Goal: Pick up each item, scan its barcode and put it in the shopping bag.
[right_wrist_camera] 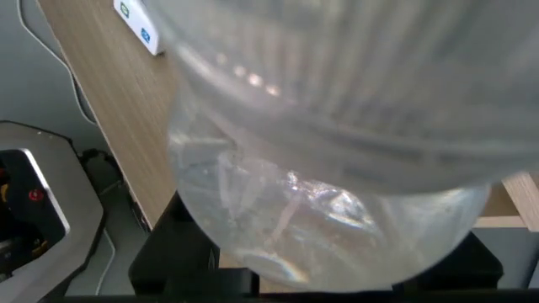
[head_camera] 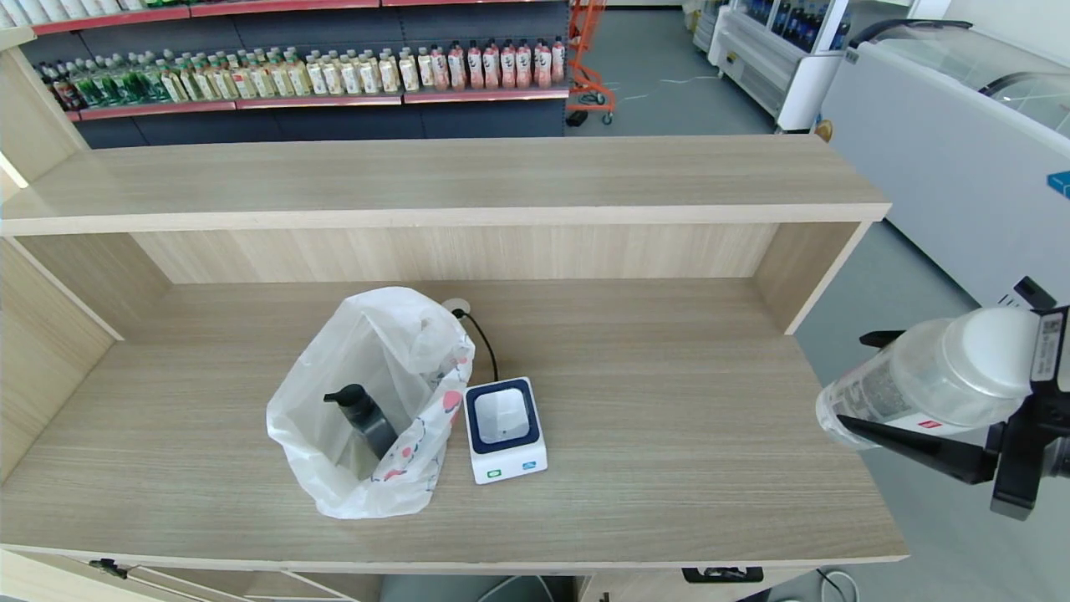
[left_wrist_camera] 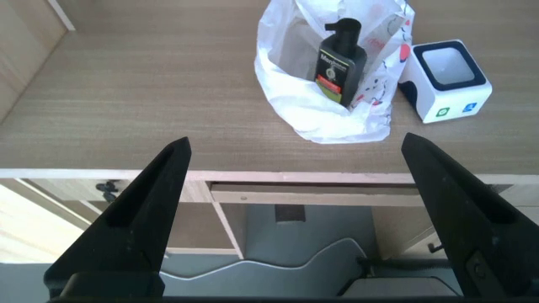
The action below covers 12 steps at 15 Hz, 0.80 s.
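Note:
My right gripper [head_camera: 869, 389] is shut on a clear plastic bottle [head_camera: 928, 376] with a white cap, held sideways in the air off the counter's right end. Up close the bottle [right_wrist_camera: 337, 143] covers most of the right wrist view. A white shopping bag [head_camera: 372, 401] stands open on the counter's middle left, and a black pump bottle [head_camera: 361, 415] stands inside it. Right of the bag sits the white scanner [head_camera: 504, 428] with a dark blue rim. My left gripper [left_wrist_camera: 295, 202] hangs open out past the counter's front edge, facing the bag [left_wrist_camera: 333, 76] and the pump bottle [left_wrist_camera: 339, 63].
The wooden counter [head_camera: 669, 401] has a raised back ledge and side walls. A black cable [head_camera: 485, 339] runs from the scanner to a hole at the back. Store shelves of drink bottles [head_camera: 309, 71] and white freezers [head_camera: 945, 125] stand beyond.

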Tool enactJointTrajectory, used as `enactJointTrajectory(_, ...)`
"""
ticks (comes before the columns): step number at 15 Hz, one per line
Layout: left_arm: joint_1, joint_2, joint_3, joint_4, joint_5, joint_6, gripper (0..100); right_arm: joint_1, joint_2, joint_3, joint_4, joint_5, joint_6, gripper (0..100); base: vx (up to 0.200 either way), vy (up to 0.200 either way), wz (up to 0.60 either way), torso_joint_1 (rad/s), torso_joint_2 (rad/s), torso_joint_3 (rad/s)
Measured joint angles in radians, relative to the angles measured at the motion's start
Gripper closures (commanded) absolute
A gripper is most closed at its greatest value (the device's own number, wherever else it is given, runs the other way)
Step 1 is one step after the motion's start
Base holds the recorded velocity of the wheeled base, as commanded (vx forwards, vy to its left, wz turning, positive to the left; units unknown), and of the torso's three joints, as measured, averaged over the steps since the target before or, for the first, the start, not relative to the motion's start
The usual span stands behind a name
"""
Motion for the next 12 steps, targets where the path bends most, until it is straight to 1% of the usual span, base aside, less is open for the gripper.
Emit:
enactJointTrajectory(2, 0.001, 0.0, 0.0, 0.0, 0.0, 0.0, 0, 0.0, 0.006, 0.008, 0.0, 0.026, -0.049, 100, 0.0, 0.2, 0.0, 0.0, 0.0, 0.005)
enactJointTrajectory(6, 0.001, 0.0, 0.0, 0.0, 0.0, 0.0, 0, 0.001, 0.031, 0.008, -0.007, 0.078, -0.056, 100, 0.0, 0.2, 0.0, 0.004, 0.0, 0.004)
enactJointTrajectory(10, 0.001, 0.0, 0.0, 0.0, 0.0, 0.0, 0, -0.007, 0.115, -0.051, -0.018, 0.167, -0.077, 100, 0.0, 0.2, 0.0, 0.004, 0.0, 0.0)
enactJointTrajectory(12, 0.001, 0.0, 0.0, 0.0, 0.0, 0.002, 0, -0.037, 0.181, -0.081, -0.052, 0.227, -0.117, 100, 0.0, 0.0, 0.0, 0.0, 0.0, 0.0)
